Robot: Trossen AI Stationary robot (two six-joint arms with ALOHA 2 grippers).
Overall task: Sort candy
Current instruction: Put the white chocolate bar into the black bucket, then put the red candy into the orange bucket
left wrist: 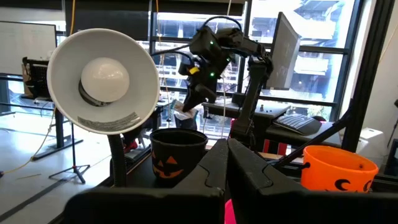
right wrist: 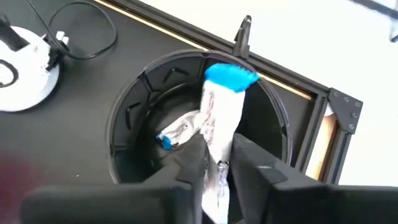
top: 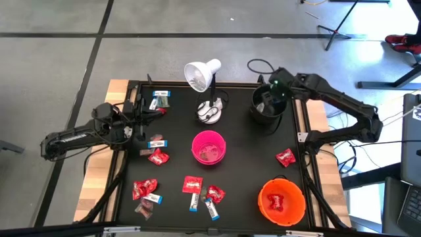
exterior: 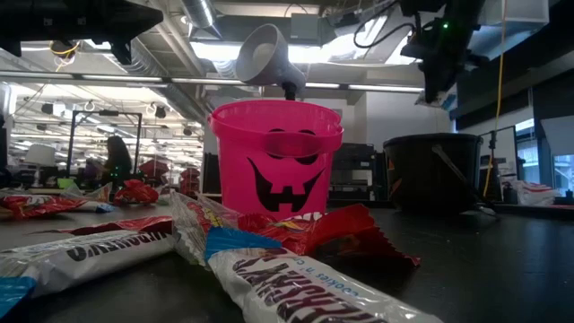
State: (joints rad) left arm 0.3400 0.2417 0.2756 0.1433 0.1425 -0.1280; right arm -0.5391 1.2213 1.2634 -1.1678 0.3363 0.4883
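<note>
My right gripper [right wrist: 217, 158] hangs over the black bucket [top: 266, 105] at the table's far right, shut on a slim white-and-blue candy bar [right wrist: 219, 106]. Another white-and-blue bar [right wrist: 177, 130] lies on the bucket's floor. My left gripper [top: 141, 115] waits at the far left, shut and empty, near two bars [top: 160, 99]. Red packets [top: 145, 189], bars and a brown sweet lie scattered across the near half of the mat. A single red packet [top: 286, 158] lies at the right. The orange bucket [top: 281, 201] holds red packets. My right gripper pinches the white-and-blue bar between its two fingers, on the white part [right wrist: 214, 140] away from the blue end [right wrist: 230, 74]. The fingers come from above, pointing down. The bar is lifted clear and sticks out past the fingertips, over the black bucket's opening.
A white desk lamp [top: 202, 76] stands at the far middle on a round base [top: 210, 112], its cord running to the right. The pink bucket [top: 208, 147] sits mid-table. The black mat's raised metal edges [top: 118, 85] border the work area. People and desks show in the room beyond.
</note>
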